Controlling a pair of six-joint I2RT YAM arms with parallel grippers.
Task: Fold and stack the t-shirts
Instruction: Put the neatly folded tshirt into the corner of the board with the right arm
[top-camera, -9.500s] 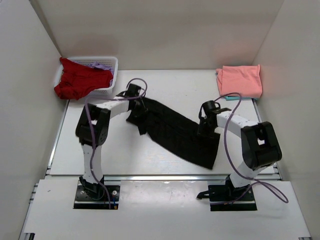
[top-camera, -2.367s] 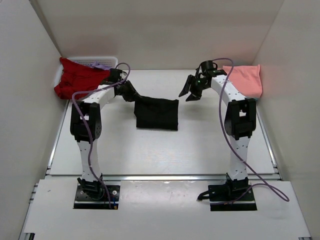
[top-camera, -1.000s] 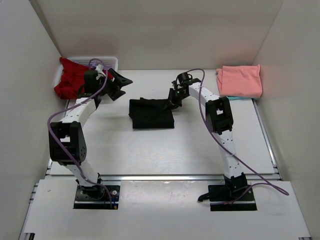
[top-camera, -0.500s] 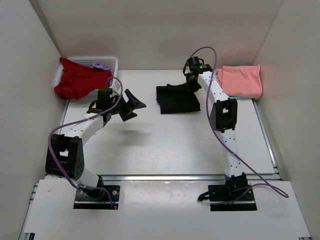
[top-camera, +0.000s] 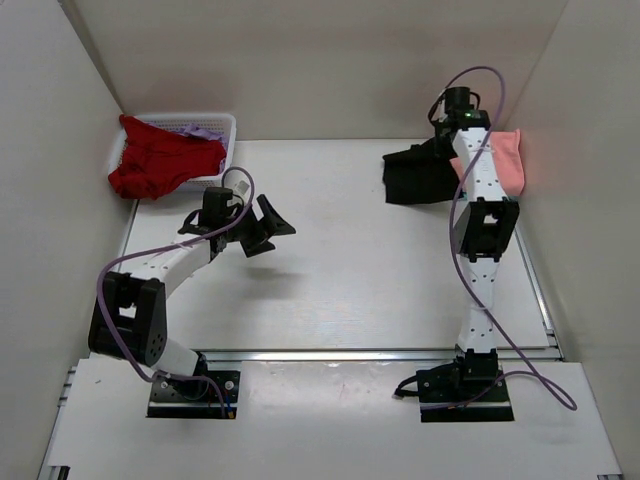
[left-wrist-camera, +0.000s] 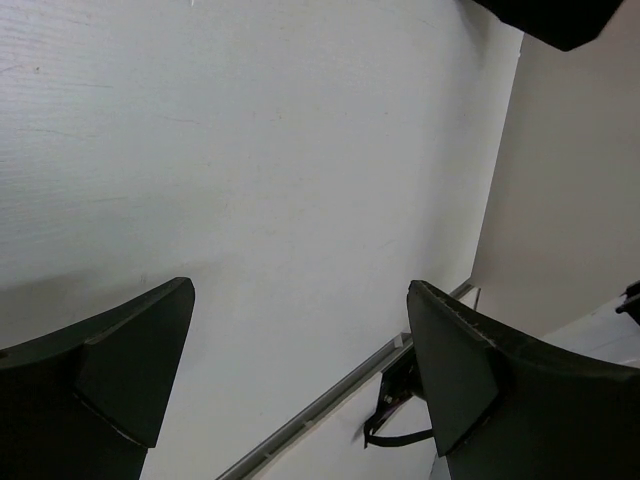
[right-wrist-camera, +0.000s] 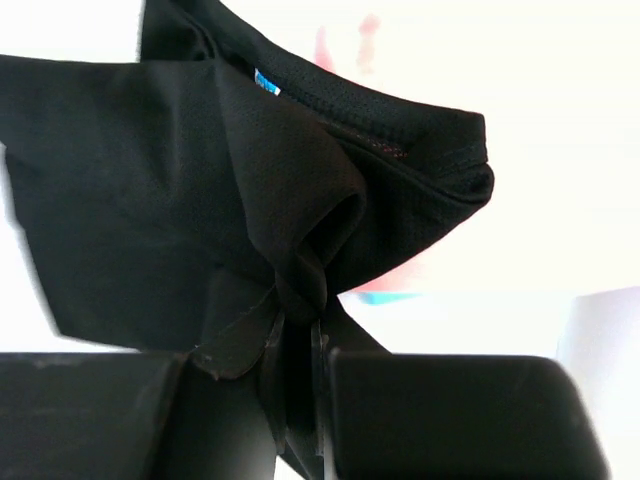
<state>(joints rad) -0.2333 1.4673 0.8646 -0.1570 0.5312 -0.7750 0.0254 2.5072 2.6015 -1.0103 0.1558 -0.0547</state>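
The folded black t-shirt (top-camera: 418, 176) hangs bunched from my right gripper (top-camera: 446, 150), which is shut on it at the far right, just left of the salmon-pink t-shirt (top-camera: 508, 166). In the right wrist view a pinched fold of the black t-shirt (right-wrist-camera: 180, 200) runs between the shut jaws of my right gripper (right-wrist-camera: 300, 335), and its light-blue label (right-wrist-camera: 265, 80) shows near the collar. The red t-shirt (top-camera: 160, 160) drapes over the white basket (top-camera: 218, 124) at the far left. My left gripper (top-camera: 270, 225) hovers open over bare table, holding nothing; the left wrist view shows my left gripper (left-wrist-camera: 300, 370) with its fingers wide apart.
White walls close in the table (top-camera: 340, 270) on the left, back and right. A rail (top-camera: 330, 352) runs along the near edge. A teal scrap (right-wrist-camera: 385, 297) peeks out under the pink cloth.
My right gripper has carried the black t-shirt from the back middle to the right, up against the pink one. The left gripper has opened.
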